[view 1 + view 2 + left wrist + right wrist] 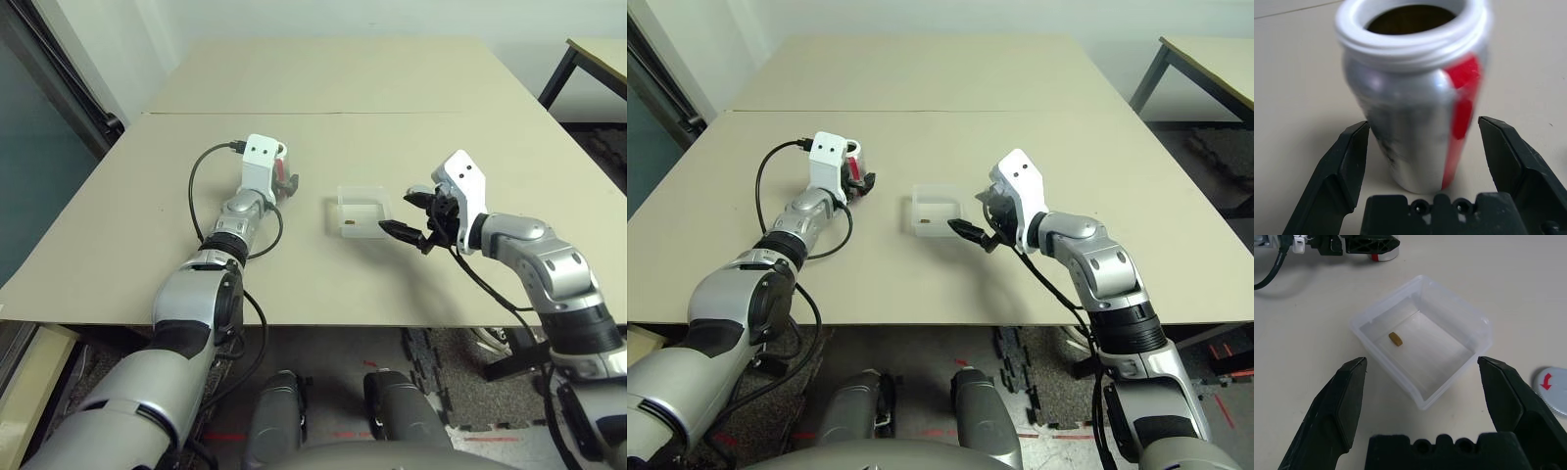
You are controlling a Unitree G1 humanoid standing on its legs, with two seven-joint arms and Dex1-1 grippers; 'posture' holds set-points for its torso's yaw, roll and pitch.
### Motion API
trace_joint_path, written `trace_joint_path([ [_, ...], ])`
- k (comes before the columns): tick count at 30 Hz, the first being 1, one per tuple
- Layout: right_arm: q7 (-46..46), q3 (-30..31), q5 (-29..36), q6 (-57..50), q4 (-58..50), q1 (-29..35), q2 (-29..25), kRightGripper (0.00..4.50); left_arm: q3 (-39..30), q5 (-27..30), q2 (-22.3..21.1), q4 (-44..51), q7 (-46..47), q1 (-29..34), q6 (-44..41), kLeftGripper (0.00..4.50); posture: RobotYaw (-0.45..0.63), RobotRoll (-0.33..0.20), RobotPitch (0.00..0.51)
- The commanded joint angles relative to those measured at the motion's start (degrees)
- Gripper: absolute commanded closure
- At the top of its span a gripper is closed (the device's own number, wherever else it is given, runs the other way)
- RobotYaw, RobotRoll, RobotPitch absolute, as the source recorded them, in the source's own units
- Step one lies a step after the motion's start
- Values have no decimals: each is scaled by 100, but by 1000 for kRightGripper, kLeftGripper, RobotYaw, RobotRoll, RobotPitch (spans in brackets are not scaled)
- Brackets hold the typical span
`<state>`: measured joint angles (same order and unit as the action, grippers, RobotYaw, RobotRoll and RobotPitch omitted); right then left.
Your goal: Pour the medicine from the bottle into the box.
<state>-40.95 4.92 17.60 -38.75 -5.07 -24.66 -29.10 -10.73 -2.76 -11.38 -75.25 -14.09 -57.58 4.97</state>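
In the lower frame, dark flooring (flecked, with red tape marks) lies under the beige table (323, 284). At centre, the clear box (362, 213) holds the tan medicine (1395, 339), the open right gripper (404, 215) near it. Left of centre, the open left gripper (1423, 120) flanks the upright, uncapped bottle (1418, 112). White wall (333, 18) spans the top.

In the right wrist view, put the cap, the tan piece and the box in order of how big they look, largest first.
1. Box
2. Cap, partly cut off by the picture's edge yet plainly bigger than the piece
3. Tan piece
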Motion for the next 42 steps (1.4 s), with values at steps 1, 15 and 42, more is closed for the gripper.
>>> trace_joint_path([
  [1, 36, 16, 31, -60, -155, 100, 42, 0, -17, 106, -26, 93, -81, 110, 76, 48, -72, 0, 92],
  [15, 157, -71, 77, -91, -183, 217, 154, 0, 53, 373, -18, 794, -394, 750, 174, 48, -38, 0, 102],
  [42, 1290, -1533, 343, 715, -290, 437, 779, 0, -401, 1706, -578, 9195, -556, 4902, -3809, 48, 81, 0, 99],
])
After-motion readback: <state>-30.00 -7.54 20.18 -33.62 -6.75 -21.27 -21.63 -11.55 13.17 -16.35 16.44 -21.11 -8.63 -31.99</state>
